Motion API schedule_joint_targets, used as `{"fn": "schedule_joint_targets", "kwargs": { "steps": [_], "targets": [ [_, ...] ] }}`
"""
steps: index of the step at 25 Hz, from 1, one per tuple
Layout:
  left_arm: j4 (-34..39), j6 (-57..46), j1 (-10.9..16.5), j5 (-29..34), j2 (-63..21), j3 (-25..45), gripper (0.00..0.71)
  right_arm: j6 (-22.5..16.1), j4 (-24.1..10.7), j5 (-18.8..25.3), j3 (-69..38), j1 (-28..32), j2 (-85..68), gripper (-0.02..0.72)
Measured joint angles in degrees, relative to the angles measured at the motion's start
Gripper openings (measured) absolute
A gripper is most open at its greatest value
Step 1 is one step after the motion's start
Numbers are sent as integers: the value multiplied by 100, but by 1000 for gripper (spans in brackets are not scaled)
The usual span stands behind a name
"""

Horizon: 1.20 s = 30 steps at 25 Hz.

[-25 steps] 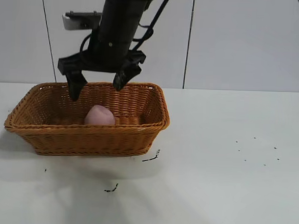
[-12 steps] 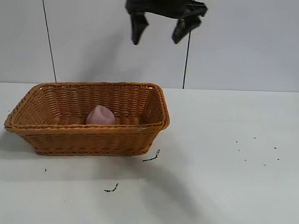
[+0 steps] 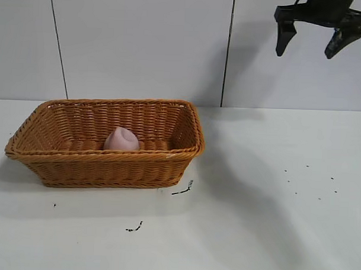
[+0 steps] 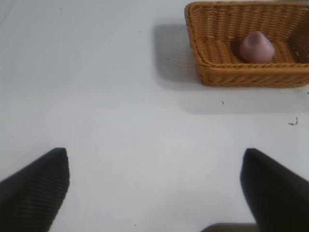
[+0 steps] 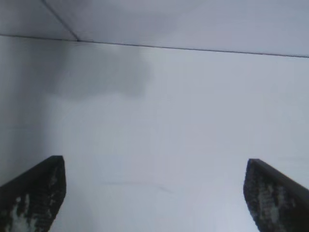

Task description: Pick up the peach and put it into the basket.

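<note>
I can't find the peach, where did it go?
The peach sits inside the basket, on the left side of the table in the exterior view, near the basket's middle. No gripper is touching it.

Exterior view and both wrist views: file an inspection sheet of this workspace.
Surface: white table, bare apart from the items below.
Job's things: peach lies inside the basket, at its middle.
Clutter: dark specks in front of the basket and more at the table's right.
Grippers: right gripper open, empty, high at the exterior view's upper right; left gripper open, empty, well away from the basket.
Cables: nothing seen.
Surroundings: white panelled wall with dark vertical seams.
</note>
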<state>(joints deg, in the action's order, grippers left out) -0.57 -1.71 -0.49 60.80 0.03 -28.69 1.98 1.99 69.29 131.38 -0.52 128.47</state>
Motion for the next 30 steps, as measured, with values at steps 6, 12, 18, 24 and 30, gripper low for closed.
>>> {"fn": "schedule_joint_targets", "kwargs": {
  "steps": [6,12,18,24,30],
  "targets": [
    [0,0,0,0,0,0,693,0,12,0,-1727,0,-1503,696],
    [0,0,0,0,0,0,693,0,12,-6,-4245,0,-3701,696],
    [0,0,0,0,0,0,693,0,12,2,-6895,0,-6103,696],
    [0,0,0,0,0,0,693,0,17,-823,-8923,0,-8426,696],
    [0,0,0,0,0,0,693,0,42,-987,-9978,0,-10586,696]
  ]
}}
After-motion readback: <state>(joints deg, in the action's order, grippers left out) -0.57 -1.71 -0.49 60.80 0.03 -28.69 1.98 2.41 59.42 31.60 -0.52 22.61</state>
